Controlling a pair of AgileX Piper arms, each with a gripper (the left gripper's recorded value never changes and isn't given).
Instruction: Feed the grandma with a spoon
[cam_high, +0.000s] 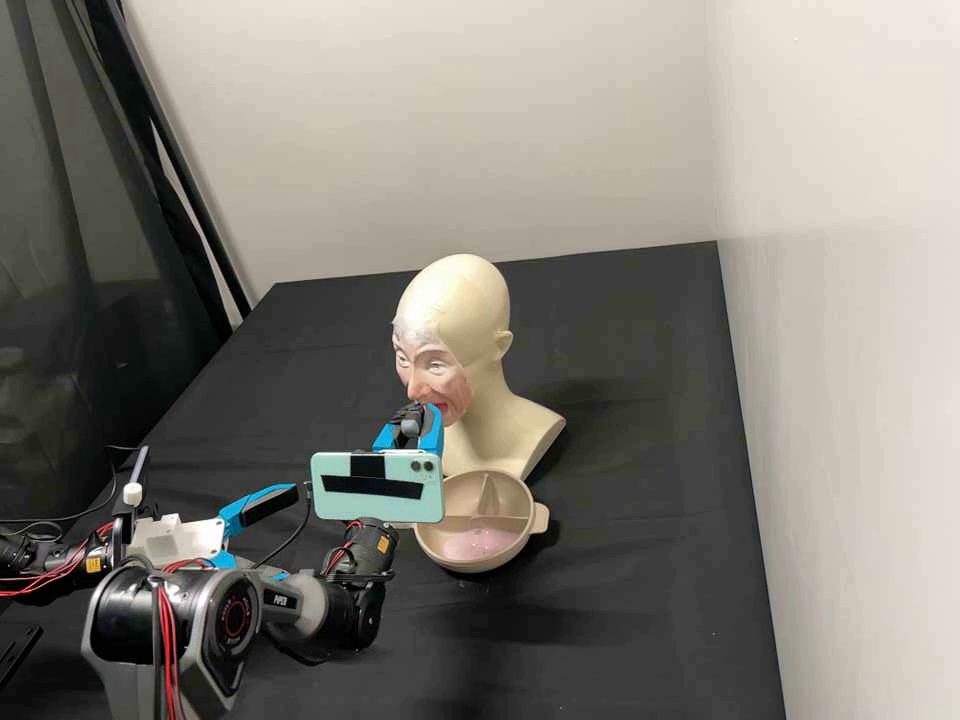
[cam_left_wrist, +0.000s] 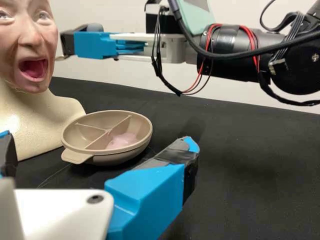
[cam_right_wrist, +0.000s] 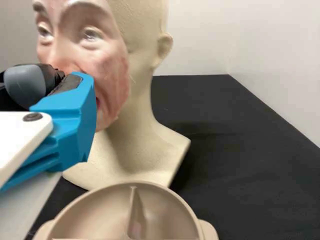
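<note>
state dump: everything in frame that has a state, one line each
grandma head: upright, mouth open.
bowl: upright in front of the head, pink food in one compartment.
spoon: gripped by its grey handle, raised to the mouth; its tip is hidden.
right claw: shut on the spoon, up at the mouth.
left claw: open, empty, low beside the bowl.
</note>
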